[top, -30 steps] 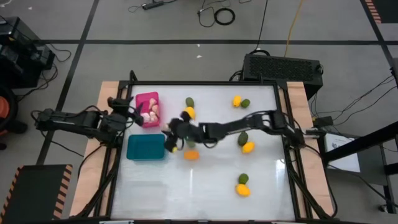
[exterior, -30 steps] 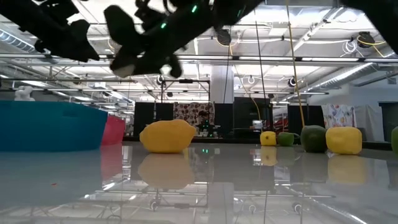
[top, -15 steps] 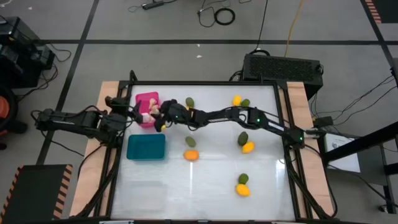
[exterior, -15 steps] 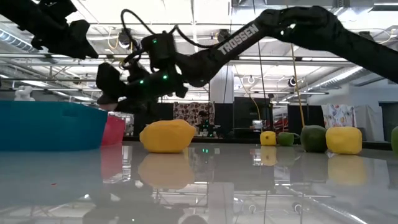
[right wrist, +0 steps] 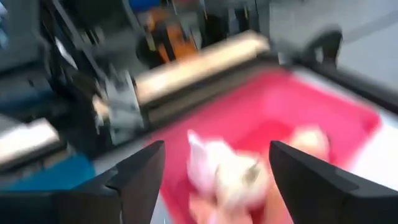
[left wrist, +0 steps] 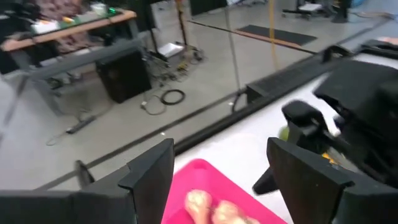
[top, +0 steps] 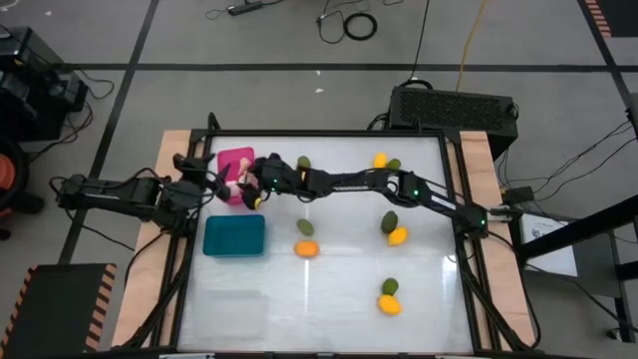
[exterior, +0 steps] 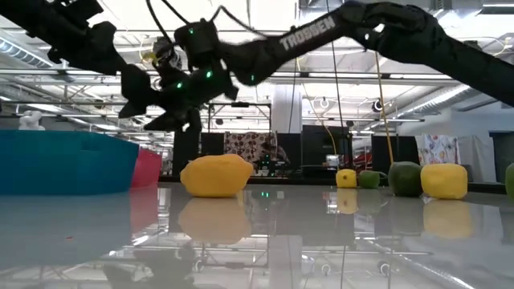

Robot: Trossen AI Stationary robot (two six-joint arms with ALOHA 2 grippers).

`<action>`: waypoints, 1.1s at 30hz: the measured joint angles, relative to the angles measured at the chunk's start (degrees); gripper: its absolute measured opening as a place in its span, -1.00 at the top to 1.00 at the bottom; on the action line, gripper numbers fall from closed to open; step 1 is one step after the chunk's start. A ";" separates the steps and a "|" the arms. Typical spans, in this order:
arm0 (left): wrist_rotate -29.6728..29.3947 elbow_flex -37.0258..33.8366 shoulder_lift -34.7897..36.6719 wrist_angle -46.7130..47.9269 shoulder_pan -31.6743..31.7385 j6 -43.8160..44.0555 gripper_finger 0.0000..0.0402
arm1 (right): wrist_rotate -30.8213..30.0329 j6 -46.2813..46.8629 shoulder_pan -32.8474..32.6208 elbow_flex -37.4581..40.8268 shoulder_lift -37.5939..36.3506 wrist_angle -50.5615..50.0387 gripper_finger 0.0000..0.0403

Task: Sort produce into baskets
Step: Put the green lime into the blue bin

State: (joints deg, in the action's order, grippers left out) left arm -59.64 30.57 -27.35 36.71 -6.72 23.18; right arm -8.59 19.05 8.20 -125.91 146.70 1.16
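Note:
The pink basket (top: 236,160) stands at the table's far left and holds several pale bulbs (right wrist: 230,174). The teal basket (top: 234,236) stands just nearer. My right gripper (top: 251,187) hangs open over the pink basket's right rim, its fingers wide apart above the bulbs (left wrist: 211,208). My left gripper (left wrist: 227,180) waits open at the pink basket's left side, holding nothing. Yellow and dark green produce lies loose on the table: a green one (top: 304,164), a green one (top: 305,228) beside an orange one (top: 306,248), and other pairs to the right.
More produce lies at the far right (top: 380,161), the middle right (top: 398,236) and the near right (top: 389,304). In the low view a yellow fruit (exterior: 215,175) sits right of the teal basket (exterior: 64,160). The table's near left holds no fruit.
My right gripper has swung from beside the teal basket, near the table's middle, toward the far left, and now hangs over the pink basket. The arm has stretched out across the table behind it. The loose produce has stayed in place.

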 joint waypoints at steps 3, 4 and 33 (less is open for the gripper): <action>2.37 0.00 0.02 0.00 -0.07 -0.18 -0.31 | 1.36 1.29 -0.10 -2.54 -3.23 -16.44 -0.40; 2.75 0.00 0.00 0.04 -0.07 -0.18 -0.31 | 2.18 2.04 -0.20 -3.35 -4.57 -22.39 -0.40; 45.10 1.36 -34.60 -36.68 -3.56 -16.16 -0.30 | -49.62 47.70 -40.88 5.79 -23.89 -91.28 -0.22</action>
State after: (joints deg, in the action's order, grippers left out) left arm -14.54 31.93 -61.96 0.02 -10.28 7.02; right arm -58.21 66.75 -32.68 -120.12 122.80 -90.12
